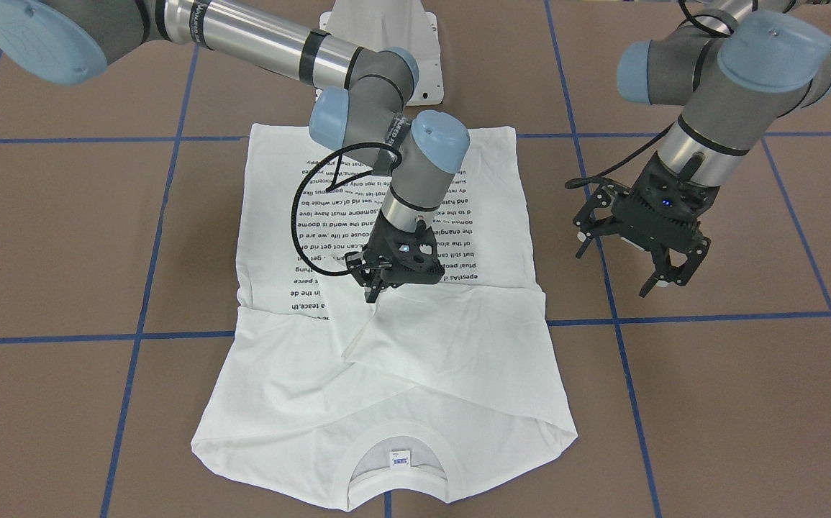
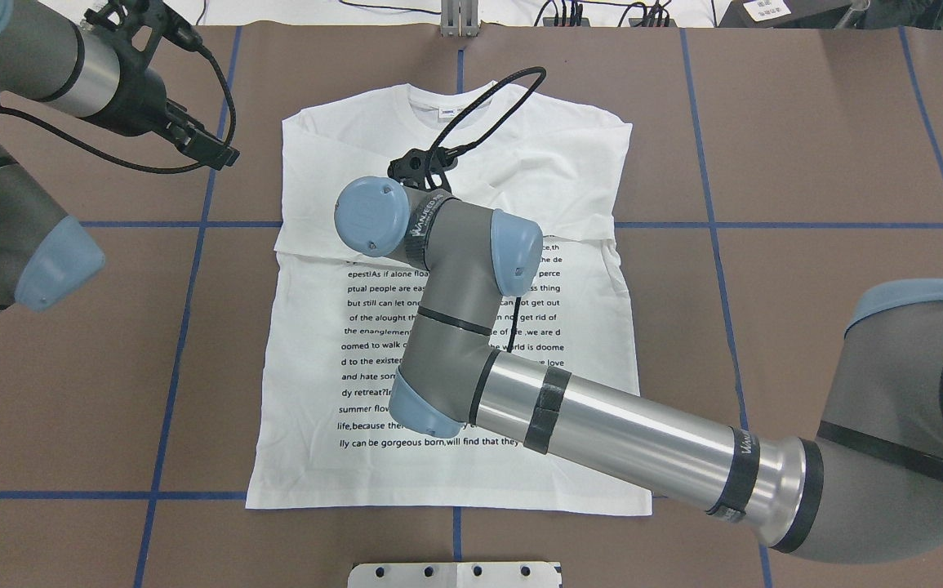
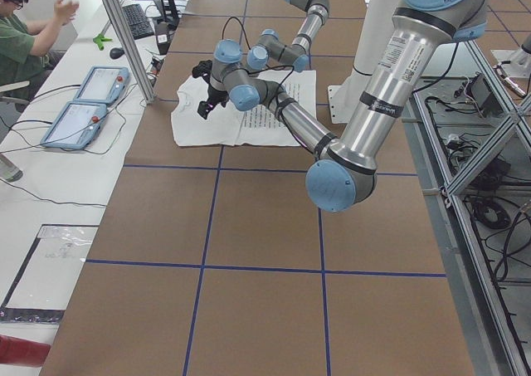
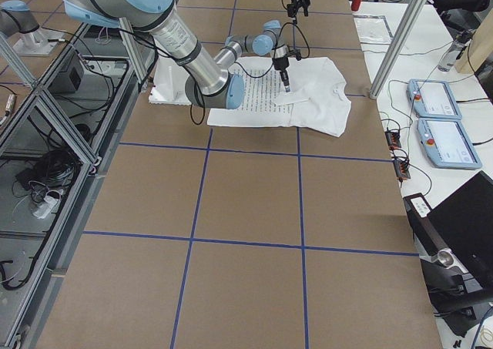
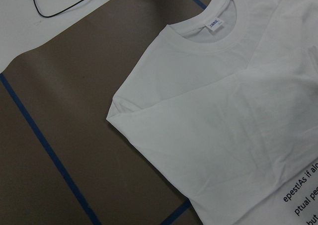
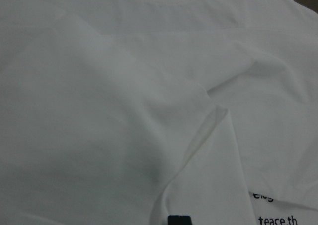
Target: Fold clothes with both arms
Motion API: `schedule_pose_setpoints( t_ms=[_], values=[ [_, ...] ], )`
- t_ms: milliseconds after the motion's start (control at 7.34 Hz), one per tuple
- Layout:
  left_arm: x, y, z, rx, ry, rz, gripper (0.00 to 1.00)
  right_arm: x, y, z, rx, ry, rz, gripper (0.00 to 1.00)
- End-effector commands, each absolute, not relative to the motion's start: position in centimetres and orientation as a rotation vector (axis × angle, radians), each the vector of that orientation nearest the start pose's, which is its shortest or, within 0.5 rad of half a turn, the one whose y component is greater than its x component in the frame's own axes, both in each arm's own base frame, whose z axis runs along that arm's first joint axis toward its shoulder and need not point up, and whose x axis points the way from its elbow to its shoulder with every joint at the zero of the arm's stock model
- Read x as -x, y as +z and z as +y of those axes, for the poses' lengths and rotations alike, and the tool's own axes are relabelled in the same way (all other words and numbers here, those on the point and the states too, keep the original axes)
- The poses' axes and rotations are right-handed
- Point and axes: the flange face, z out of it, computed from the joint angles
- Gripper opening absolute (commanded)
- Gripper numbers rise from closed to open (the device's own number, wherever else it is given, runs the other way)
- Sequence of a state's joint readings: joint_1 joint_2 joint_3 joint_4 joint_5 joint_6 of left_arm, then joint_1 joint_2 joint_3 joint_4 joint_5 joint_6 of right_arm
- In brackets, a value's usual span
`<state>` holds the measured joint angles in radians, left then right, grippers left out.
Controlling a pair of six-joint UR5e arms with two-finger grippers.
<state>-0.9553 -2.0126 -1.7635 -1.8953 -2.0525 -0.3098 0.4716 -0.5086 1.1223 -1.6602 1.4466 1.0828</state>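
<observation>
Table (image 1: 746,403) brown w/ blue tape (image 1: 710,316) grid. R arm (image 2: 626,433) reaches out over the shirt. L arm (image 1: 732,108) is raised, off to the side. Shirt (image 1: 264,216) lies flat on table, print side up, directly under R claw and clear of L claw. Print (image 2: 373,331) block sits on robot side of R claw. Plain chest part, w/ sleeves folded in across it, is on far side of that claw. Sleeve (image 1: 458,338) edge lies right at R claw tip.

R claw (image 1: 373,288): points down, fingers look pressed together, tips at the cloth. Can't tell if any cloth is pinched.

L claw (image 1: 670,277): fingers spread, hangs above bare table beside shirt's side edge, well apart from R claw.

Collar (image 1: 397,439) is at shirt end nearer to R claw, away from robot. Label (image 1: 401,457) is inside collar, small, white.
</observation>
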Motion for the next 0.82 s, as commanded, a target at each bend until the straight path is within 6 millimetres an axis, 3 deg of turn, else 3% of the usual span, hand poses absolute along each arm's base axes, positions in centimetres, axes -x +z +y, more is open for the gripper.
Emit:
schedule_pose_setpoints(
  t_ms=[0, 136, 273, 409, 545, 681],
  values=[
    [-29.2, 28.2, -56.2, -0.651, 0.51, 0.826, 1.0, 65.0, 18.4, -51.0, -0.346, 0.032, -0.394, 0.0],
    [-29.2, 28.2, -56.2, -0.651, 0.51, 0.826, 1.0, 62.8, 20.6, -50.6, -0.35, 0.039, -0.395, 0.0],
    [-29.1, 28.1, -56.2, -0.653, 0.51, 0.827, 1.0, 61.4, 21.2, -50.6, -0.353, 0.048, -0.408, 0.0],
    [-29.1, 28.1, -56.2, -0.651, 0.507, 0.828, 1.0, 61.4, 20.1, -50.6, -0.359, 0.065, -0.435, 0.0],
    [-29.0, 27.8, -56.0, -0.658, 0.507, 0.831, 1.0, 61.5, 18.2, -50.6, -0.367, 0.085, -0.467, 0.27],
    [-28.9, 27.6, -55.9, -0.66, 0.508, 0.832, 1.0, 62.3, 17.1, -50.7, -0.349, 0.15, -0.481, 0.46]
  ],
)
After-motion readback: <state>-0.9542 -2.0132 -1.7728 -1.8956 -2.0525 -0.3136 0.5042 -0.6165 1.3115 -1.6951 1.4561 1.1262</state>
